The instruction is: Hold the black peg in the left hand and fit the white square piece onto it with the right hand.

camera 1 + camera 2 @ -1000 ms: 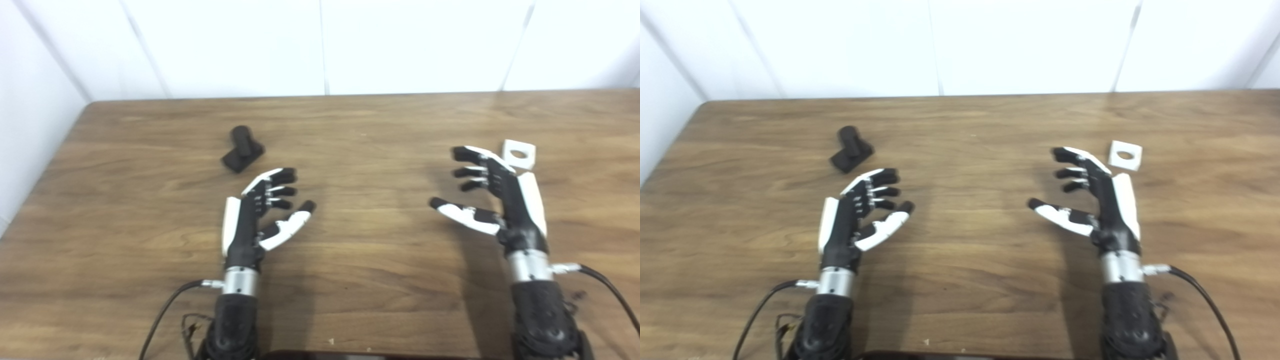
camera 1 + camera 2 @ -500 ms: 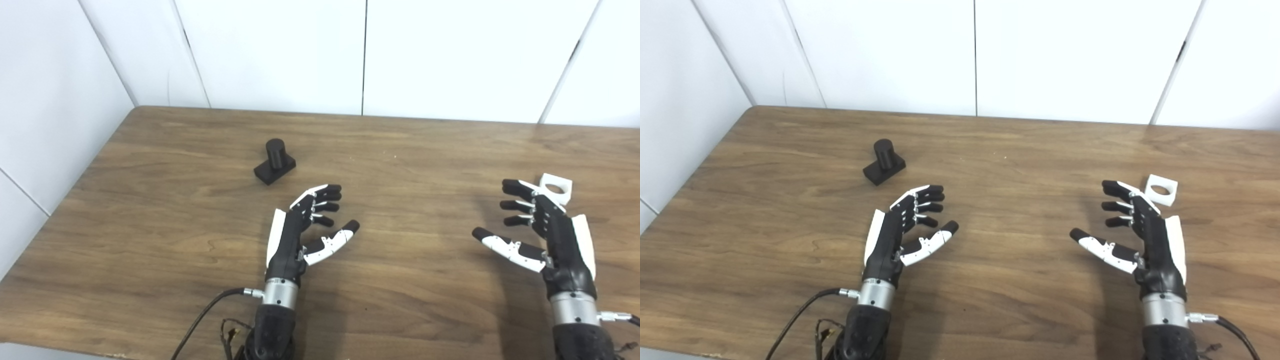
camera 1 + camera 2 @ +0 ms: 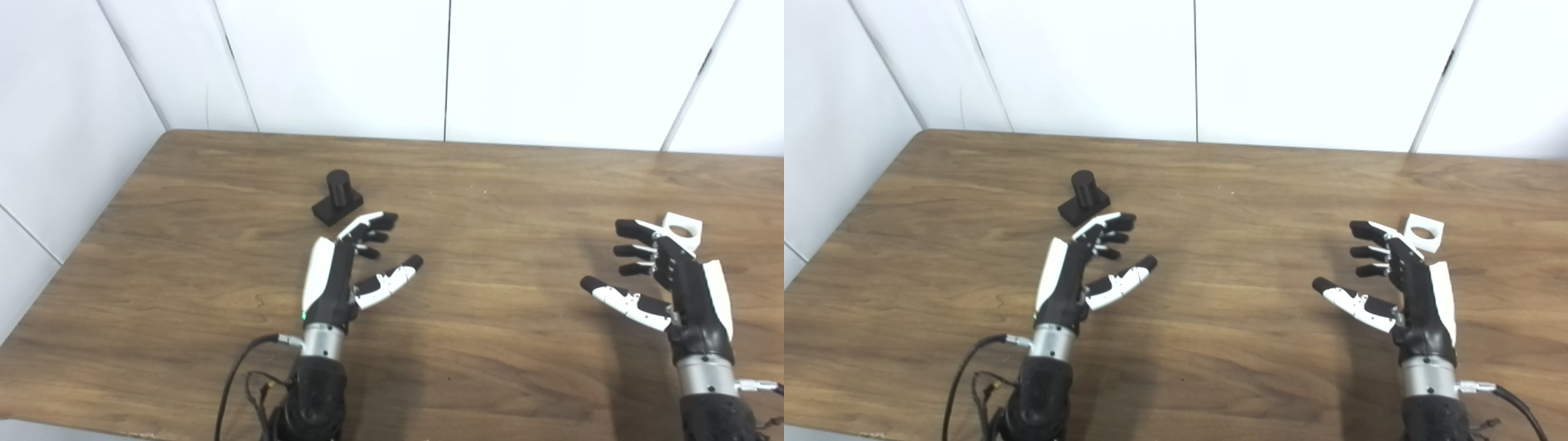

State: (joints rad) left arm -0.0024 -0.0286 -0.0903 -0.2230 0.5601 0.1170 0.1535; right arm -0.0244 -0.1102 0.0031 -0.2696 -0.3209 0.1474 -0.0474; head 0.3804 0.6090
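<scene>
Left hand [image 3: 343,269] fingers spread, empty; black peg [image 3: 337,196] at its 12 o'clock, near. Right hand [image 3: 674,282] fingers spread, empty; white square piece [image 3: 1424,232] just beyond, 1 o'clock. Wooden table [image 3: 490,184] between them bare.

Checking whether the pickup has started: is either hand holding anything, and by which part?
Nothing is held. The left hand is open near the peg, not touching it; the right hand is open beside the white piece.

A brown wooden table [image 3: 184,257] fills the lower frame. White wall panels [image 3: 343,61] span the top and left.
</scene>
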